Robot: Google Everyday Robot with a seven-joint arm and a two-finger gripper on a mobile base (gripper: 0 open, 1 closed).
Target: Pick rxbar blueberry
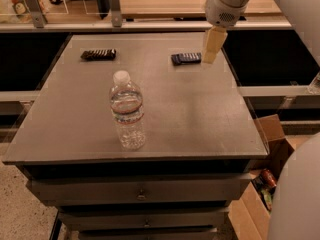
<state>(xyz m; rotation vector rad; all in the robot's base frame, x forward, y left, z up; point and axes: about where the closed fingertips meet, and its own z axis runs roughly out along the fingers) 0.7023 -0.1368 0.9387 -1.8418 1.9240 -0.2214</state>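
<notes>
Rxbar blueberry (186,58): lies flat on the worktop (200,119) near its far edge, toward the far right corner, with its long side roughly along that edge.
Why it lies well: the worktop is bare on every side of it, so I judge a reach from above has room.
Gripper (210,54): hangs just beside the bar's right end, pointing down at a slight tilt. It seems to be above the surface and not on the bar. It carries nothing that shows. Whether it is spread or pressed together, I cannot tell.
Arm (227,4): comes in from the far right, over the right edge, so it crosses none of the things on the worktop.
Step in hand: lining up over the bar, by my reading. The bar is not yet gripped or lifted.
Next move calls for: a small shift toward the left to centre on the bar, then a descent low enough to catch a thin, flat wrapper.
Brown bar (98,54): a similar wrapped bar near the far left corner, well apart from the target.
Water bottle (128,111): stands upright around the middle, nearer the front edge, and is out of the gripper's way.
Drawers (140,191): below the front edge.
Cardboard box (260,194): on the floor off the near right corner, clear of the work.
Risk: the thin bar may slide instead of being caught.
</notes>
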